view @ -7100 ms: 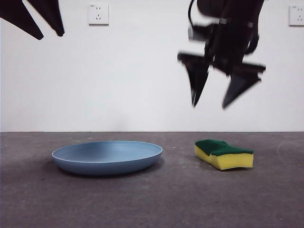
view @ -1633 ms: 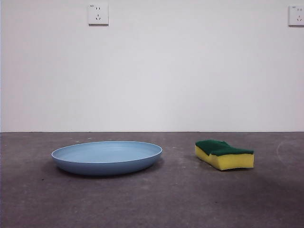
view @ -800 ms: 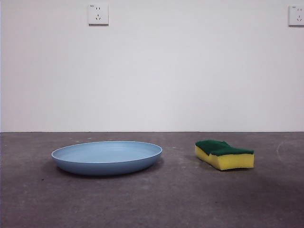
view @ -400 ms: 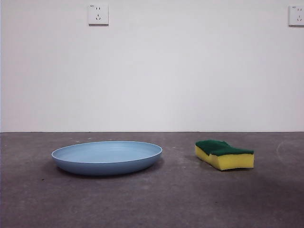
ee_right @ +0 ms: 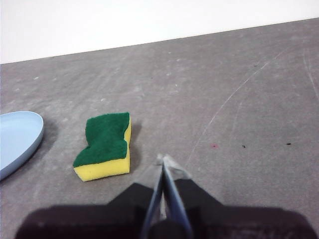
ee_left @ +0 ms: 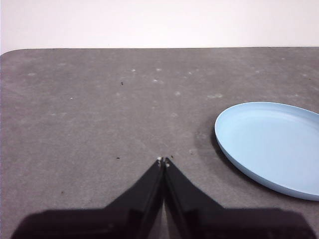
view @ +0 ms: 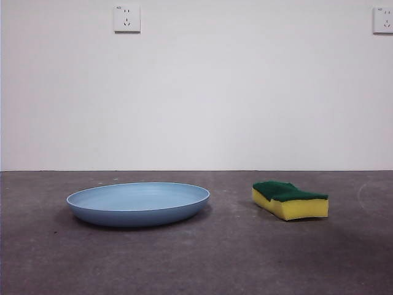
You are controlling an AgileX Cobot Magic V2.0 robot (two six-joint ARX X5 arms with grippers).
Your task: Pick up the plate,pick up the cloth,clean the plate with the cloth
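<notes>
— Where did we find the plate (view: 138,203)?

— We saw it lying flat on the grey counter (view: 196,258), rim up, nothing in it; the cloth (view: 289,199) sat well apart from it on the same counter, green layer on top, yellow body beneath; in truth we took it for a sponge.

— And the two grippers?

— We saw neither in the front view; the left gripper (ee_left: 163,161) hung above bare counter, its fingers (ee_left: 144,186) pressed together to a single point, clamped on nothing, with the plate off to one side; the right gripper (ee_right: 163,158) was likewise closed tip to tip and held nothing; the cloth lay near it, apart from the tips, with the plate's edge beyond.

— Anything behind?

— We noted a white wall (view: 245,92) with two sockets (view: 126,18).
</notes>
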